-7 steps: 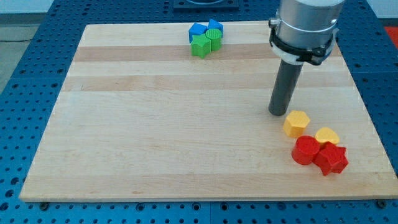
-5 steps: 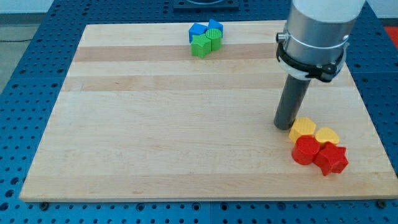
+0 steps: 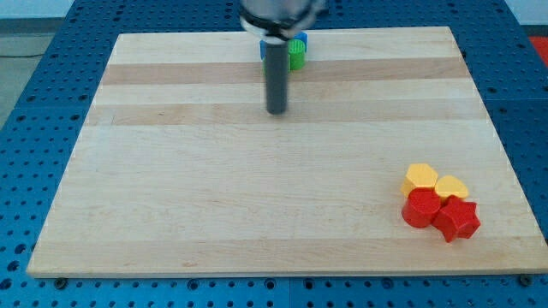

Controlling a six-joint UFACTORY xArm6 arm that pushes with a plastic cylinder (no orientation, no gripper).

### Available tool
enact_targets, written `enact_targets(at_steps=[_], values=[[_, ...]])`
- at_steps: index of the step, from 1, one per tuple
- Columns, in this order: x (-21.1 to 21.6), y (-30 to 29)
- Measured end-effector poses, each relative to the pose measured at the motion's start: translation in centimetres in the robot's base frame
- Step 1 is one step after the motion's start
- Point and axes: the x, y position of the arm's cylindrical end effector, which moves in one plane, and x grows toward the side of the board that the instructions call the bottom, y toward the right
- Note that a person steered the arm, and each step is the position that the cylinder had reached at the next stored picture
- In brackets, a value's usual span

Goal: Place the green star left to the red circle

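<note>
My tip rests on the board near the view's top centre, just below the green and blue cluster. The rod hides most of that cluster: only a bit of a green block and slivers of blue blocks show beside it, so the green star cannot be made out. The red circle lies far off at the view's lower right, touching a red star, a yellow hexagon and a yellow heart.
The wooden board lies on a blue perforated table. The red and yellow cluster sits close to the board's right edge.
My tip has moved from beside the yellow hexagon at the lower right up and left to just below the green and blue cluster. The hexagon was pushed against the red circle earlier.
</note>
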Motion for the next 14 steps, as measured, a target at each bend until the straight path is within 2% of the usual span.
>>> enact_targets(at_steps=[1,2,3,4,6,9,10,11,12,13,14], values=[[-3.7,-4.5],[-8.1,-6.6],[-11.4,-5.3],[-12.6,-3.8],[-12.2,-2.1],[-2.6,1.7],[-1.0,3.4],[-2.2,1.3],[-5.6,0.2],[-6.5,2.9],[-5.2,6.4]])
